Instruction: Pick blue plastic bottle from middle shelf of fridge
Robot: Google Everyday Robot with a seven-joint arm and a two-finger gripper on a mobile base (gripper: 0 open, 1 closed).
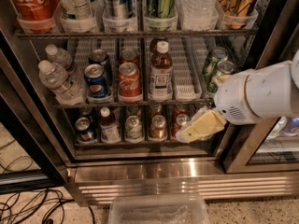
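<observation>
The blue plastic bottle (161,72) stands upright on the middle shelf (187,93) of the fridge (140,169). It holds a dark brown drink and has a white cap and a pale label. It sits in the lane right of the Coca-Cola can (129,81). My gripper (190,132) is cream-coloured on a white arm (261,97). It hangs in front of the lower shelf's right end, below and to the right of the bottle, apart from it and holding nothing.
On the middle shelf there are crinkled water bottles (57,77) at the left, a Pepsi can (96,81), and green cans (217,67) at the right. Cans and small bottles fill the lower shelf (133,127). A clear bin (159,210) and cables (28,208) lie on the floor.
</observation>
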